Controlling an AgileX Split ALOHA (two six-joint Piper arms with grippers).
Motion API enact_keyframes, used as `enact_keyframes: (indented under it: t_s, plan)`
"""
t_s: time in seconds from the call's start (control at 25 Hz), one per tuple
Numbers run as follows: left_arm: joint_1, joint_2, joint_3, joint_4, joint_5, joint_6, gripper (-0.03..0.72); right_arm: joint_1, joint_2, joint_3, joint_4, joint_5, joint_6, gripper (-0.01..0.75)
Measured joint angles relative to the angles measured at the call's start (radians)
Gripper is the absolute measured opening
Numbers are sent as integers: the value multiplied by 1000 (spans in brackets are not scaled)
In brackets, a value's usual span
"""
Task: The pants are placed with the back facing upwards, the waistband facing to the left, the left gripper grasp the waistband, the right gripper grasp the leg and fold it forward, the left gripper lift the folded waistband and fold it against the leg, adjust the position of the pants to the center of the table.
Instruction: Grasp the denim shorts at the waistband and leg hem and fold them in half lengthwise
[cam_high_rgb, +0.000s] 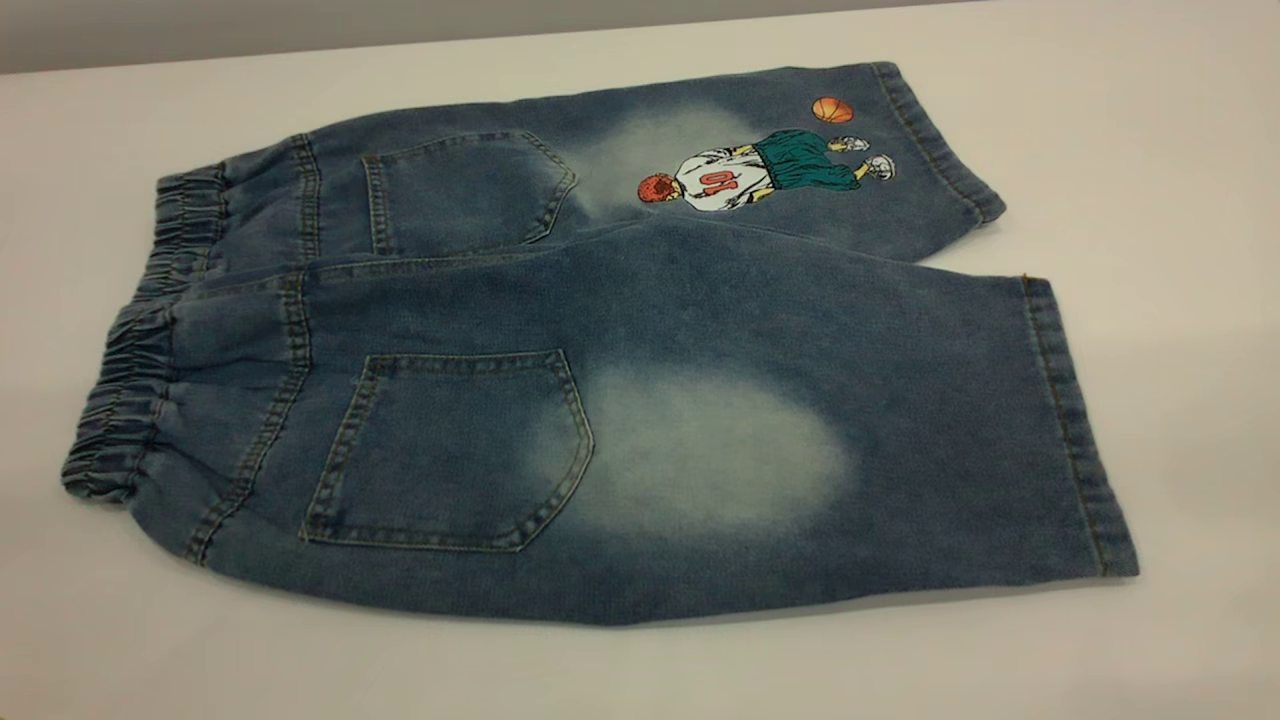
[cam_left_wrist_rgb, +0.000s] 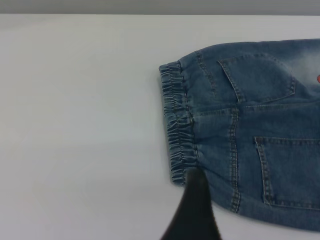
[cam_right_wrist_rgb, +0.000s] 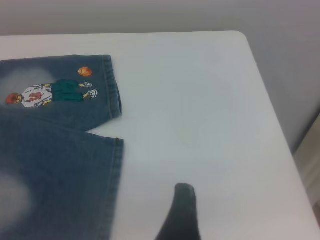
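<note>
pants (cam_high_rgb: 600, 400) soft, floppy | I'd pinch bunchy waistband (cam_high_rgb: 120, 400), leg (cam_high_rgb: 1070, 430) hem | both grippers empty, can't tell if either's open or closed

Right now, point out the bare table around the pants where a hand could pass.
Bare table lies right of the leg hems, a strip runs along the near edge below the plain leg, and more lies left of the waistband. The pants fill the middle. The left gripper is held high, clear of the waistband; the right gripper hangs over bare table beside the hems.
</note>
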Motion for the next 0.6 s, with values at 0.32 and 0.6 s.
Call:
enact_keyframes:
  t_s: [0.32,0.6]
  plan:
    - [0,140,-27,4,-39,-67,549,0,100,-42,69,-62,39,566]
    - [0,428,-99,-11,-255,-140,549,0,352,-152,166,-250,35,566]
